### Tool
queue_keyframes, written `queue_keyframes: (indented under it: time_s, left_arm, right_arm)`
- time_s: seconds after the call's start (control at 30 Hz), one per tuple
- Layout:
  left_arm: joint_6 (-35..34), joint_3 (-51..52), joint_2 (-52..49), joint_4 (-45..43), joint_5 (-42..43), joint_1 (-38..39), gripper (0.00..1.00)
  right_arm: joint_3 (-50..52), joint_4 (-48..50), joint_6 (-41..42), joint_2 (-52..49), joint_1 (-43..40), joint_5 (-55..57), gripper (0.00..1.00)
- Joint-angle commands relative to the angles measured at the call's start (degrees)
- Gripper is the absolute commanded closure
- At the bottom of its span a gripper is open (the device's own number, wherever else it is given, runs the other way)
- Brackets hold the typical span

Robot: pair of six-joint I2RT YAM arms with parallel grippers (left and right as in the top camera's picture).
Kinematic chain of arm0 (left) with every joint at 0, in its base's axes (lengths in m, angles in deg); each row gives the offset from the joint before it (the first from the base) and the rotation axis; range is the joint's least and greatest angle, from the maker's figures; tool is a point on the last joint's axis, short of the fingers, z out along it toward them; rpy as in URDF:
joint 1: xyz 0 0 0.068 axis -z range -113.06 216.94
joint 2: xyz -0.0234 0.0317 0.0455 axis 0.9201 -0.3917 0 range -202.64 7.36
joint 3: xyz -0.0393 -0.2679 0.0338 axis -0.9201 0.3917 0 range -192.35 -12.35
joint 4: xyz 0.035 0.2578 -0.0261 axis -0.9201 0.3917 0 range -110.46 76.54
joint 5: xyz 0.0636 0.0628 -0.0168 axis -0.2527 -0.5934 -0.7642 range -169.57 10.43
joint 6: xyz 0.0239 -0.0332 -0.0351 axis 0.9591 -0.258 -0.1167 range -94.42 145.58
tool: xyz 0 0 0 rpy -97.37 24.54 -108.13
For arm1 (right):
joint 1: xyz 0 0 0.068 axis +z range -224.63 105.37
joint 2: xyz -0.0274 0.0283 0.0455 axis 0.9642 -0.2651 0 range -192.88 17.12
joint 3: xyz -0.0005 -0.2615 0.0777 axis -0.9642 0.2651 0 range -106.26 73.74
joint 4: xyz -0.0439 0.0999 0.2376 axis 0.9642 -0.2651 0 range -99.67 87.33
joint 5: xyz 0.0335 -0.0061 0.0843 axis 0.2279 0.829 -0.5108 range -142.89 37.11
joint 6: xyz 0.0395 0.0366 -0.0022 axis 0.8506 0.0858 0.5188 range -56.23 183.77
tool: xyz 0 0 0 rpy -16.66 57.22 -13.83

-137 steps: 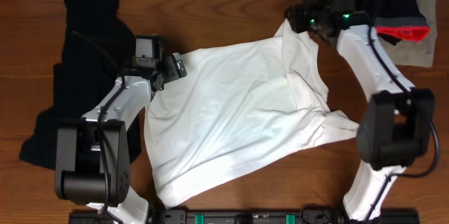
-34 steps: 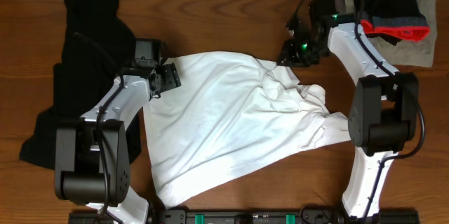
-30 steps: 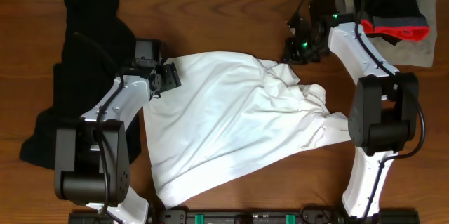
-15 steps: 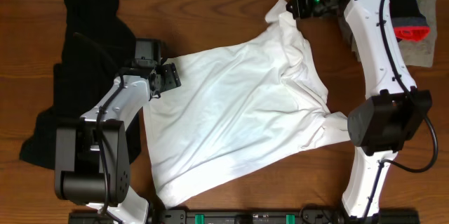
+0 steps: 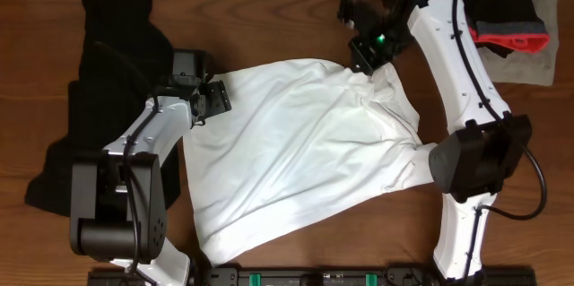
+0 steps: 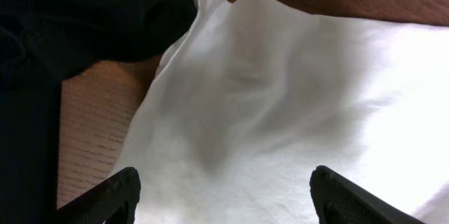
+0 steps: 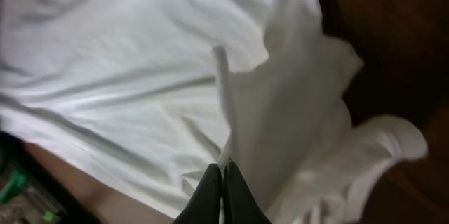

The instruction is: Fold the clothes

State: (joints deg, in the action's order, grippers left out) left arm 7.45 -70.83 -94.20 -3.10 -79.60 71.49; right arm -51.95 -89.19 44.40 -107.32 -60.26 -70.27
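Note:
A white T-shirt (image 5: 296, 151) lies spread and wrinkled across the middle of the wooden table. My right gripper (image 5: 363, 53) is at the shirt's far right corner, shut on a pinch of its fabric. In the right wrist view the closed fingers (image 7: 219, 194) hold a raised fold of the shirt (image 7: 140, 76). My left gripper (image 5: 218, 98) hovers at the shirt's far left corner. In the left wrist view its fingers (image 6: 224, 199) are wide apart over the shirt (image 6: 280, 112) and hold nothing.
A pile of black clothes (image 5: 108, 71) lies along the left side; it also shows in the left wrist view (image 6: 84, 20). A folded stack of black, red and grey garments (image 5: 507, 17) sits at the far right corner.
My right gripper, holding the shirt's corner, has come back from the table's far edge toward me and to the left. The fabric there has bunched. The left arm has not moved.

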Motion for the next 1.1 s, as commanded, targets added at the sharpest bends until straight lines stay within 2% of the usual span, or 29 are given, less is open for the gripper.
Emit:
queue_keyframes:
  time_s: [0.0,0.07,0.17,0.2,0.27,0.3,0.33,0.53,0.73,0.83,1.0,1.07]
  left_arm:
    - [0.55,-1.20,-0.72,0.13,-0.70,-0.26,0.21]
    - [0.55,-1.20,-0.72,0.13,-0.70,-0.26,0.21]
    - [0.55,-1.20,-0.72,0.13,-0.70,-0.26,0.21]
    - [0.55,-1.20,-0.72,0.13,-0.70,-0.26,0.21]
    - [0.55,-1.20,-0.72,0.13,-0.70,-0.26,0.21]
    - [0.55,-1.20,-0.72,0.15,-0.70,-0.26,0.21]
    - [0.55,-1.20,-0.72,0.15,-0.70,-0.26,0.21]
    - [0.55,-1.20,-0.72,0.15,-0.70,-0.26,0.21]
    - [0.24,-1.20,-0.72,0.15,-0.66,-1.49,0.20]
    - [-1.25,-1.22,-0.66,0.59,0.22,-3.93,0.20]
    - [-1.22,-1.22,-0.66,0.83,9.94,-9.22,0.20]
    - [-1.20,-1.22,-0.66,0.85,11.21,-10.34,0.20]
  right_arm:
    - [3.85,1.33,5.20,0.02,-2.38,9.42,0.99]
    - [7.04,4.50,9.64,0.02,-4.46,10.56,0.99]
    - [10.62,9.49,11.61,0.02,-7.13,10.56,0.97]
    - [11.69,11.28,11.80,0.02,-7.96,10.54,0.88]
    - [13.64,15.37,11.87,0.02,-9.53,10.56,0.56]
    - [14.25,16.98,11.85,0.02,-10.14,10.58,0.44]
    - [14.32,18.05,11.82,0.02,-10.71,10.60,0.41]
    - [7.96,15.80,10.91,0.48,-10.08,10.21,0.43]
    - [-2.14,9.99,2.25,0.48,-3.54,9.01,0.44]
    - [-2.25,9.55,-1.81,0.44,1.46,11.34,0.46]
    - [0.90,9.35,-4.33,-0.09,8.61,17.49,0.53]
    - [2.84,9.27,-4.28,-0.09,10.38,20.37,0.55]
